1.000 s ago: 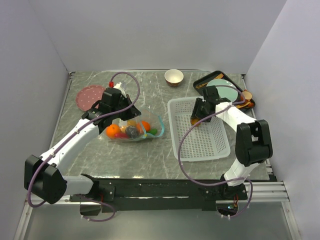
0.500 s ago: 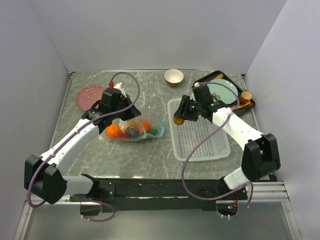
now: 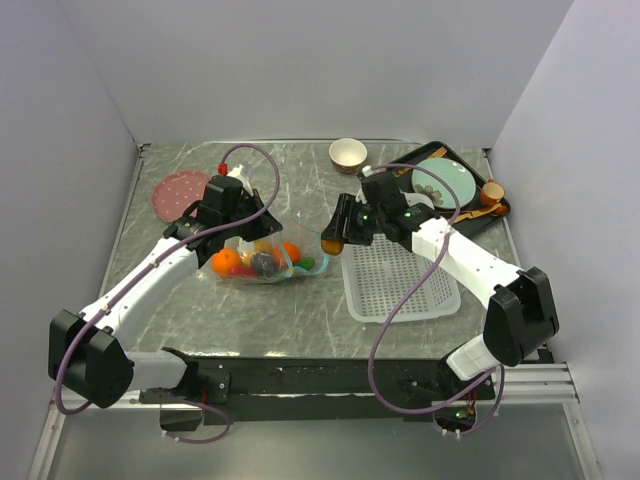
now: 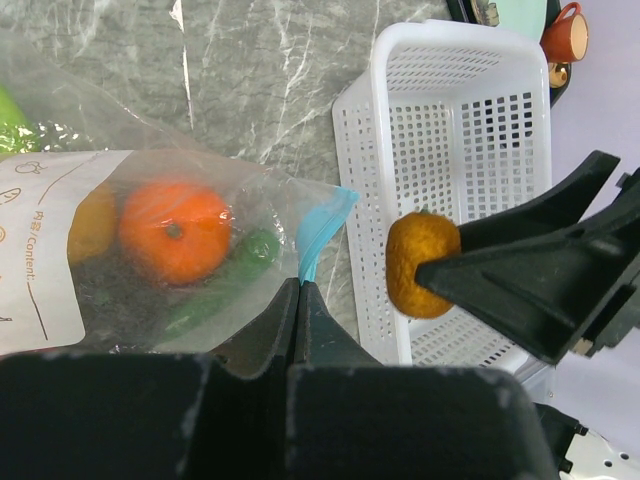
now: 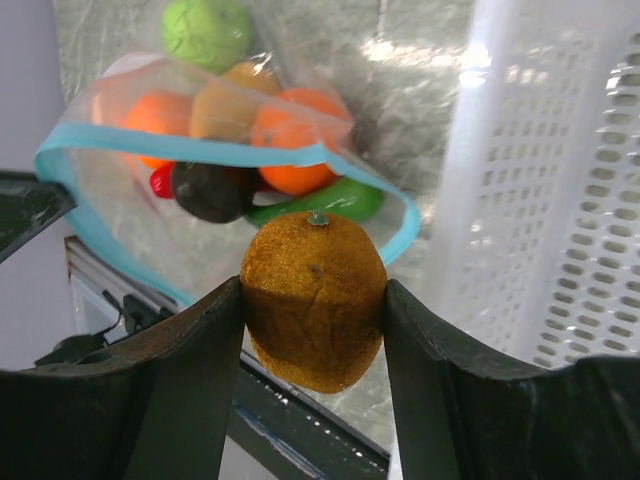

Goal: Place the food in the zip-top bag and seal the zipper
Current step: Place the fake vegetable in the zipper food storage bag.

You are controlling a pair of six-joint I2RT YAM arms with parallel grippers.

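Firstly, clear crinkly plastic zip-top bag (image 3: 280, 270): thin glossy film, much creased, lying on its side on the grey marbled table (image 3: 300, 320); white printed label (image 4: 30, 260) on one face.

Thin teal-blue plastic zipper strip (image 5: 230, 158): unsealed, bowed into an open loop at the mouth, which faces the basket.

Contents seen through the film:
- two smooth round oranges (image 5: 300, 135)
- one dull yellow-orange fruit (image 5: 225, 100)
- one dark oval fruit
- one red chili (image 5: 162, 182)
- one glossy green chili (image 5: 330, 200), lying at the mouth

Green round fruit (image 5: 207, 30): at the bag's closed end; whether inside or just beyond, cannot tell.

Round orange-brown fruit, like a small pumpkin: matt skin, small stem nub on top. Outside the bag, held in the air just before the open mouth, beside the basket's rim.

Right gripper (image 5: 313, 300): black fingers clamped on the orange-brown fruit's two sides.

Left gripper (image 4: 298, 290): black fingers pressed together, pinching the bag's mouth edge at the teal strip's end.

White perforated plastic basket (image 3: 420, 280): rectangular, grid-holed walls and floor, just right of the bag.

Tan bowl with white inside (image 3: 348, 154): round, at the table's rear.

Black tray (image 3: 463, 160): rear right, holding a pale teal round plate (image 3: 445, 185); small orange-brown cup (image 3: 493, 190) at its right edge.

Pink dotted round mat (image 3: 182, 190): flat, rear left.
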